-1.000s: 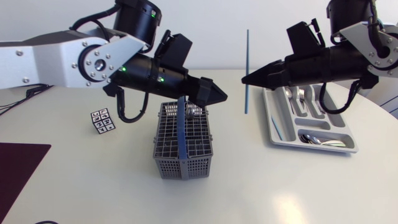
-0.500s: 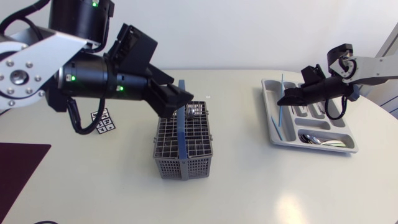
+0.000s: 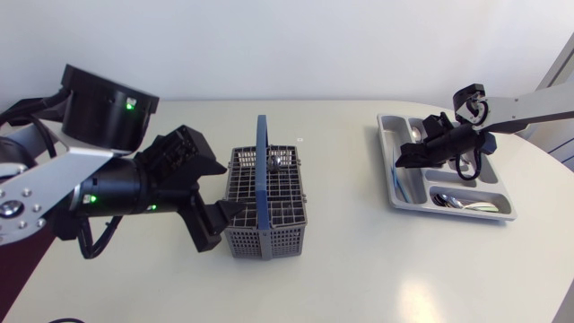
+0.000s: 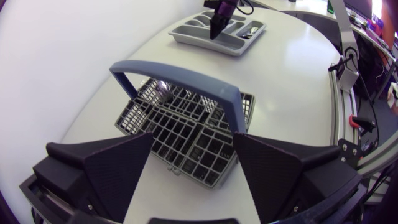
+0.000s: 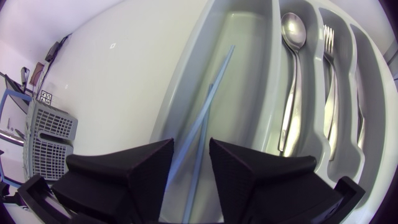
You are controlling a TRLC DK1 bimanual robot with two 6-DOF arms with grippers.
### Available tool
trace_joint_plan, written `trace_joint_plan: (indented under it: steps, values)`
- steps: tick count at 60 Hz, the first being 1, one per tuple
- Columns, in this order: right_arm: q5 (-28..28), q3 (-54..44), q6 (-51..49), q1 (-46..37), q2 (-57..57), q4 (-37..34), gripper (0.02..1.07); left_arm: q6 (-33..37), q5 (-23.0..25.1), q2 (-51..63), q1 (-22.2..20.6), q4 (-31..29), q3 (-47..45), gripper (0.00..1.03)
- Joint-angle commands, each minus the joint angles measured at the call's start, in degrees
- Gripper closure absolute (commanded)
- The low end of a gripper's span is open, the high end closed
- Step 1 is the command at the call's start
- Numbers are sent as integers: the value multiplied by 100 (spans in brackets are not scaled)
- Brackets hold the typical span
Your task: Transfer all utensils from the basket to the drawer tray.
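Note:
The grey wire basket (image 3: 265, 211) with a blue handle (image 4: 180, 78) stands mid-table, and a silver utensil (image 3: 278, 161) lies at its far end. My left gripper (image 3: 229, 188) is open just left of it, with the basket (image 4: 186, 134) ahead of its empty fingers (image 4: 121, 168). The grey drawer tray (image 3: 502, 193) sits at the right. Over its long left compartment my right gripper (image 3: 401, 161) stands open. Two blue chopsticks (image 5: 211, 106) lie in that compartment, running loose through the gap of my right gripper (image 5: 191, 149).
A spoon (image 5: 292, 68) and forks (image 5: 329, 74) lie in the tray's neighbouring slots, and more spoons (image 3: 457, 203) in its near compartment. A dark red mat (image 3: 11, 283) shows at the table's left edge under my left arm.
My right arm carried an upright blue chopstick down into the tray's left compartment and opened its fingers. My left arm pulled back left and lowered beside the basket, its fingers spreading wider.

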Motion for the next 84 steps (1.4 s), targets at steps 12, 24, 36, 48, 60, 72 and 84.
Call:
trace_joint_plan:
  steps: [12, 24, 36, 48, 60, 72, 84]
  values:
    - [236, -550, 70, 349, -953, 402, 40, 446, -92, -475, -19, -51, -868, 17]
    - [201, -788, 52, 1008, -1428, 683, 40, 534, -207, -449, -98, 116, -1317, 21]
    - [34, -436, 26, 1711, -1348, 815, 40, 516, -268, -264, -142, 397, -1554, 21]
    - [-177, 355, 26, 2283, -680, 516, 51, 463, -286, 149, -265, 731, -1607, 31]
    - [-423, 1269, 26, 2564, 137, 121, 93, 340, -295, 571, -318, 1118, -1694, 46]
    - [-476, 2183, 34, 2784, 805, -169, 96, 209, -295, 650, -353, 1302, -1756, 48]
    - [-695, 3475, 8, 3003, 1684, -908, 96, 85, -295, 650, -476, 1311, -1756, 48]
